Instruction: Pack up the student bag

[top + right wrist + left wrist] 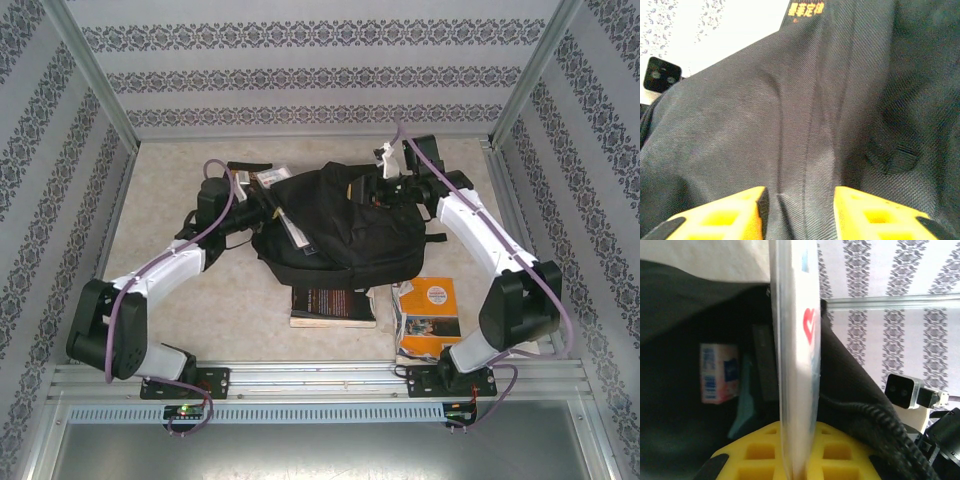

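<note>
One big black student bag (340, 225) lies in the middle of the tabletop (160, 180), between the two arms. It is soft and lumpy, made of woven cloth with seams and folds. Straps stick out at its sides. The right wrist view shows its cloth up close, with orange letters (805, 9) on something dark beyond its edge near the top. The bag's mouth faces the left arm and is open and dark inside. In there sit a small pink, white and blue box (717, 372) and something teal (742, 405) beside it.

The left claw (795, 437) is at the mouth of the bag, pressed together on a thin white book (795, 340) with a red heart on it. The book stands on its edge and reaches into the bag.

The right claw (800, 200) is at the middle of the bag, toward its back edge. Its yellow fingers (725, 210) are spread apart, and a fold of bag cloth runs between them.

On the tabletop just in front of the bag lies a dark book (333, 305), and next to it an orange book (428, 315). The tabletop is pale beige with tiny speckles. White walls (300, 80) with rows of dark flower shapes stand on three sides, held by shiny metal posts (95, 75). A metal rail (320, 375) runs along the near edge, where the arms are bolted down.
</note>
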Available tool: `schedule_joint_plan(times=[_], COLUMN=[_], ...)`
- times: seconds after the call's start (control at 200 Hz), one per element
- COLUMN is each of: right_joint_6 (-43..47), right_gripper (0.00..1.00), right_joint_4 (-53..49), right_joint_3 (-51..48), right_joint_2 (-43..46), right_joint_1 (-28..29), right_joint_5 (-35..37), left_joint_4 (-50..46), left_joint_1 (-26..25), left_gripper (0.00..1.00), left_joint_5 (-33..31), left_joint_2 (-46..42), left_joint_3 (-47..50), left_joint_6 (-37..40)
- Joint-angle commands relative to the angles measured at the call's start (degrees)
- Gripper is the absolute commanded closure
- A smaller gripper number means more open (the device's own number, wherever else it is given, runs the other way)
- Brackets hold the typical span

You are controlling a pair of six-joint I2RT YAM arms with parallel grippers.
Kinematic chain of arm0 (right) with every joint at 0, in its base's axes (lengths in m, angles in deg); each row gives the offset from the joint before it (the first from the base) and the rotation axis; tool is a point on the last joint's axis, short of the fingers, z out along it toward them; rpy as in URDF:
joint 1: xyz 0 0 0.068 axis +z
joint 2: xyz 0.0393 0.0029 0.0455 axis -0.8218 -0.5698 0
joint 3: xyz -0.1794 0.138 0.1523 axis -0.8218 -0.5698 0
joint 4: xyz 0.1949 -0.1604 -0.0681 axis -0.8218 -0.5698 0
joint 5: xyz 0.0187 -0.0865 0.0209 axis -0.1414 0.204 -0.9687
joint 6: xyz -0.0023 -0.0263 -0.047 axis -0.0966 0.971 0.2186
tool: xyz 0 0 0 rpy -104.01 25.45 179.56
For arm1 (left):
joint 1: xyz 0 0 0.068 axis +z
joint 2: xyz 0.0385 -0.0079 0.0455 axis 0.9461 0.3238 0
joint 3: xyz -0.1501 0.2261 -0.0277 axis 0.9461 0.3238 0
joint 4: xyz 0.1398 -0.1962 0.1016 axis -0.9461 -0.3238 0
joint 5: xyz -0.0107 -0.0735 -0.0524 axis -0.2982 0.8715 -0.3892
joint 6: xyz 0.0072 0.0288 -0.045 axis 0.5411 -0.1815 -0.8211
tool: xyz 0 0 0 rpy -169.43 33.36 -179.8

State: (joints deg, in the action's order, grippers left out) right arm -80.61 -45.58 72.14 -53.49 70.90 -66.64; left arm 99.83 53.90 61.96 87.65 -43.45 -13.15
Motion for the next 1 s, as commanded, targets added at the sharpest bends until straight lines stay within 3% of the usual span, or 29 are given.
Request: schedule_joint_plan(times=[0.0,0.105,0.25,0.455,0.675,0.829,0.954,0.994], right_joint_6=[2.18,4.64,6.34,5.84,10.04,11.16,10.88,10.59], right_gripper=[0.55,0.48,0.36,0.34,0.34,0.50,0.99,1.00], right_joint_4=[-2.92,-6.82,-10.01,-11.03,-15.62,-15.42,-14.14,-14.00], right_joint_3=[4.23,8.41,13.54,17.58,18.49,17.49,15.95,15.89], right_joint_2=[3.34,3.32,1.82,-0.23,-3.04,-5.21,-4.36,-3.56], right_joint_1=[2.06,5.94,11.61,13.54,13.41,12.72,11.26,10.51], right_joint_5=[5.15,7.49,8.11,9.10,16.87,16.51,17.56,17.80], left_joint_4=[17.32,21.09,18.49,19.85,20.47,21.44,18.28,14.03], left_joint_1=[-1.91,-2.92,-3.82,-4.60,-4.86,-4.98,-4.85,-4.56], left_gripper=[1.00,1.00,1.00,1.00,1.00,1.00,1.00,1.00], left_joint_5=[2.78,2.79,2.36,2.26,2.42,2.79,3.23,2.81], left_joint_2=[1.11,2.15,2.45,5.18,6.66,7.84,6.72,5.28], left_joint_3=[0.16,0.01,-1.59,-1.89,-1.34,-0.86,-0.87,-1.16], left_joint_6=[-7.32,-8.69,-6.58,-7.22,-6.98,-7.25,-4.74,-1.96])
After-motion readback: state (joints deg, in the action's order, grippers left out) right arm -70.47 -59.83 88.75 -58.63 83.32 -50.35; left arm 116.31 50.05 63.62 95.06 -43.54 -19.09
